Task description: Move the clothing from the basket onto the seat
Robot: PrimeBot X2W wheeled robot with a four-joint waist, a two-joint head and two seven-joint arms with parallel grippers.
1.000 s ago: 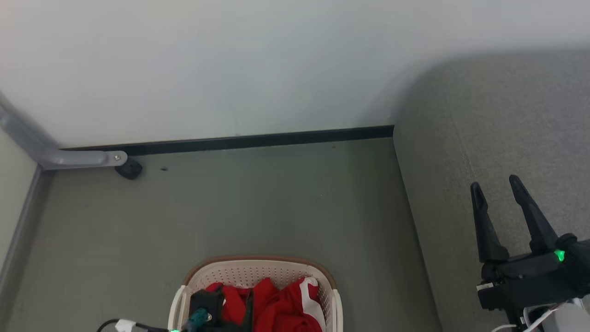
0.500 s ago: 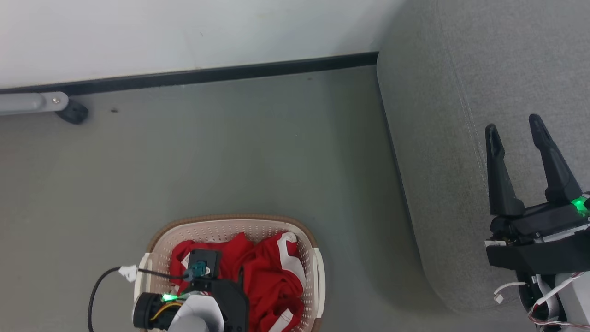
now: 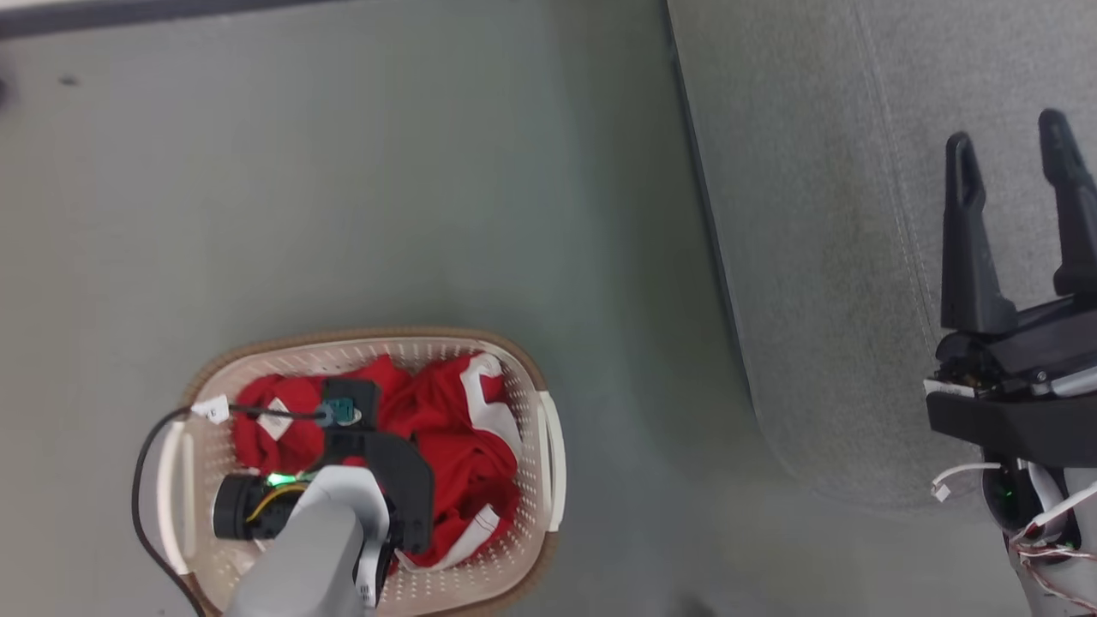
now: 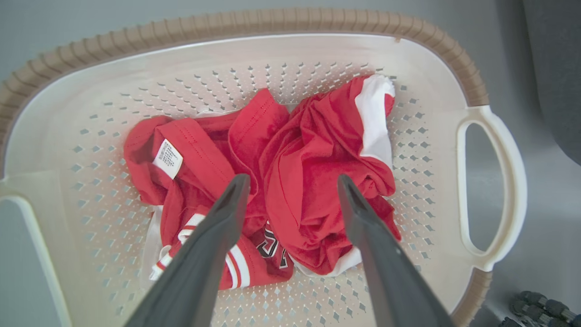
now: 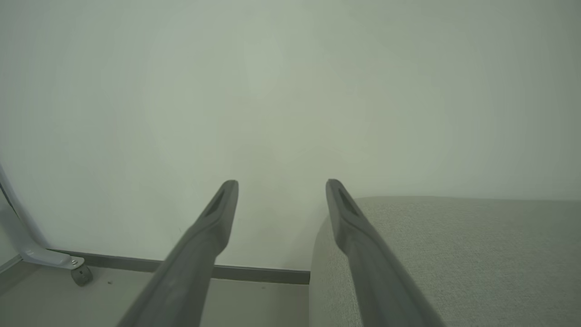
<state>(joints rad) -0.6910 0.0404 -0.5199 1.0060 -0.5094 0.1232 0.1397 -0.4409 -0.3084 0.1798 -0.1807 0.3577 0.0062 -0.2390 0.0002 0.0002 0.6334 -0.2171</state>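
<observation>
The clothing (image 4: 313, 181) is a crumpled heap of bright red fabric with white trim, lying inside the cream basket (image 4: 227, 27) with the brown rim. In the head view the basket (image 3: 368, 336) stands on the floor at the lower left, with my left wrist (image 3: 377, 463) above the red clothing (image 3: 463, 446). My left gripper (image 4: 290, 179) is open and points down at the heap, its tips well above the fabric. To the right lies the grey seat (image 3: 814, 214). My right gripper (image 3: 1008, 133) hangs open and empty over it, near the seat's corner (image 5: 454, 254).
Grey-green floor (image 3: 386, 171) separates basket and seat. A black skirting board (image 3: 128, 13) runs along the pale wall (image 5: 290, 91). A grey frame on a caster (image 5: 81, 274) stands at the far left. A black cable (image 3: 141, 480) loops from my left wrist past the basket's side.
The head camera has tilted down, so the whole basket and more of the seat show and the wall has slid out of view. Both grippers stay open.
</observation>
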